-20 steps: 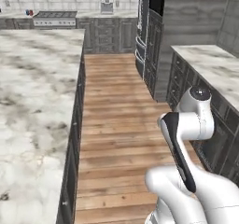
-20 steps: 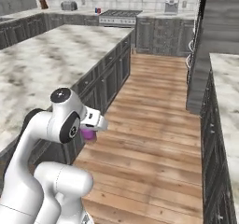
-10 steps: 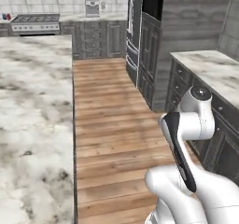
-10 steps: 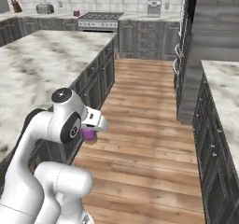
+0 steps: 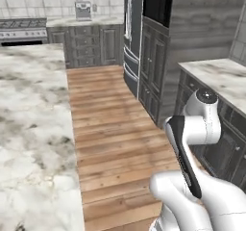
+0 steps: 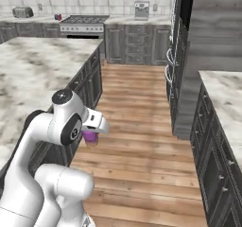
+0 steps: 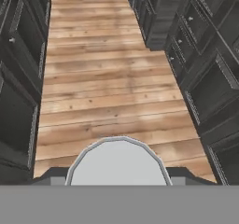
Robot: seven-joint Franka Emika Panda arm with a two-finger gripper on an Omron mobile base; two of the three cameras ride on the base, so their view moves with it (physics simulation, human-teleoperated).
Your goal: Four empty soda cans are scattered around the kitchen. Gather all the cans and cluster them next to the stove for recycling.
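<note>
The purple soda can (image 6: 90, 137) rides low at the end of the folded arm, tucked under the white hand in the right base view, and from the hand view its pale grey top (image 7: 118, 161) sits right between the dark fingers. The gripper (image 6: 93, 132) is closed around that can, jaws partly apart at the can's width. Out ahead runs the wooden floor (image 6: 137, 108) of the aisle, with the marble island (image 6: 33, 67) on the robot's left and dark cabinets (image 6: 215, 160) under a second counter on its right. Far down the aisle, against the tiled back wall, waits the stove (image 6: 83, 22) (a small red thing (image 6: 57, 17) stands just beside it on the counter, too small to call a can for sure). The tall fridge (image 5: 132, 37) stands at the right of the aisle. The risks from here, as a judgement: the can hangs over the middle of the aisle, with cabinets on both sides, so a tight turn of the base could clip it, and any jolt might let the smooth cylinder slide down through the fingers.
</note>
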